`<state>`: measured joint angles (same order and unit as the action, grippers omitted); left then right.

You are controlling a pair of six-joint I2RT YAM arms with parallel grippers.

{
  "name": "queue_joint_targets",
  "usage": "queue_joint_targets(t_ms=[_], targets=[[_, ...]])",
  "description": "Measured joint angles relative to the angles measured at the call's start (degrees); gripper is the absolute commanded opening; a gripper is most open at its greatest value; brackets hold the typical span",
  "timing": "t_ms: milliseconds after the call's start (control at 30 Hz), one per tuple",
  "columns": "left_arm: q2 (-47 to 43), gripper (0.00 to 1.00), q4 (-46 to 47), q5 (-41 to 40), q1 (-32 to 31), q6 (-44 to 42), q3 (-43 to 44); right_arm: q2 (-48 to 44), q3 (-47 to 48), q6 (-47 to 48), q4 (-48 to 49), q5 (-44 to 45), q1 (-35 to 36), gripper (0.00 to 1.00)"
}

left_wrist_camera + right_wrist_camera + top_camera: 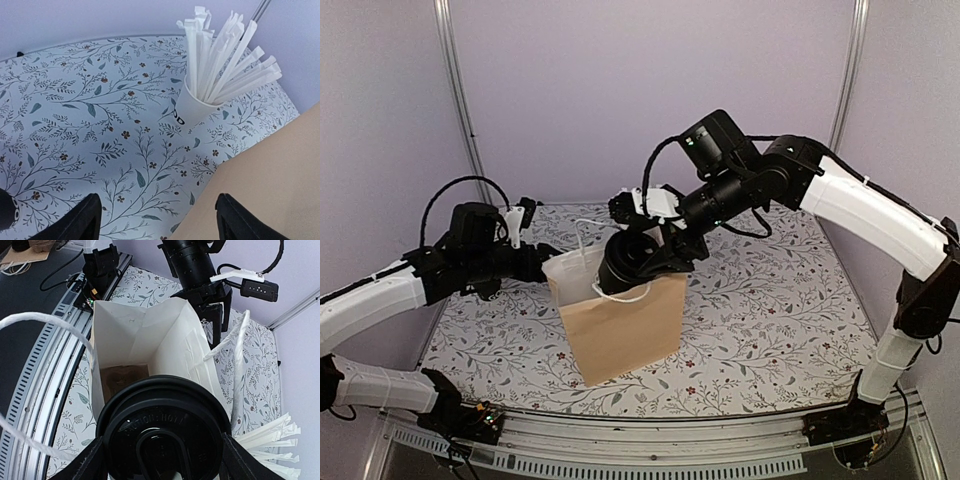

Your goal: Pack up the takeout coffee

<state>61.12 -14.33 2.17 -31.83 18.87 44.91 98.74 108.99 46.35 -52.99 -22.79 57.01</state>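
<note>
Lid point(162, 432) embossing, seemingly "HOT" (white cup point(192, 107) "OD")

Hidden and cropped parts

From the right wrist, the lid point(162, 435) ran off the bottom edge and covered the cup point(625, 265) beneath it and part of the paper bag's point(145, 335) floor. The straws point(270, 437) were cropped at the corner. From the left wrist, a black object point(6, 212) at the left edge was cut too short to identify.

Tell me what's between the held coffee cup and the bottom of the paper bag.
Nothing visible. The right wrist view shows the paper bag bare inside, from the lidded coffee cup down to its brown bottom.
</note>
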Motion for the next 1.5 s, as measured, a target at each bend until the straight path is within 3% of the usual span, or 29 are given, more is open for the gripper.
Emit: queue_joint_targets(t_ms=[367,700,1033,1233,1500], targets=[[4.3,0.78,6.3,10.3,-4.2,-0.8,-4.9,2.9,3.7,2.6,-6.6,2.7,1.7,0.28],[6.0,0.77,8.1,12.9,-7.6,-0.8,-5.4,2.7,3.2,7.3,-12.9,12.3,9.2,0.26],[5.4,0.79,9.2,13.2,-8.8,-3.3,-4.2,-3.8,-10.6,8.5,-13.5,17.6,14.8,0.28],[15.5,0.77,10.7,12.3,-8.8,-5.7,3.5,-10.7,-23.0,10.4,-7.3,24.5,17.6,0.27],[22.5,0.77,14.2,12.5,-9.2,-5.5,3.8,-16.4,-28.4,12.7,-3.8,28.1,18.3,0.27]])
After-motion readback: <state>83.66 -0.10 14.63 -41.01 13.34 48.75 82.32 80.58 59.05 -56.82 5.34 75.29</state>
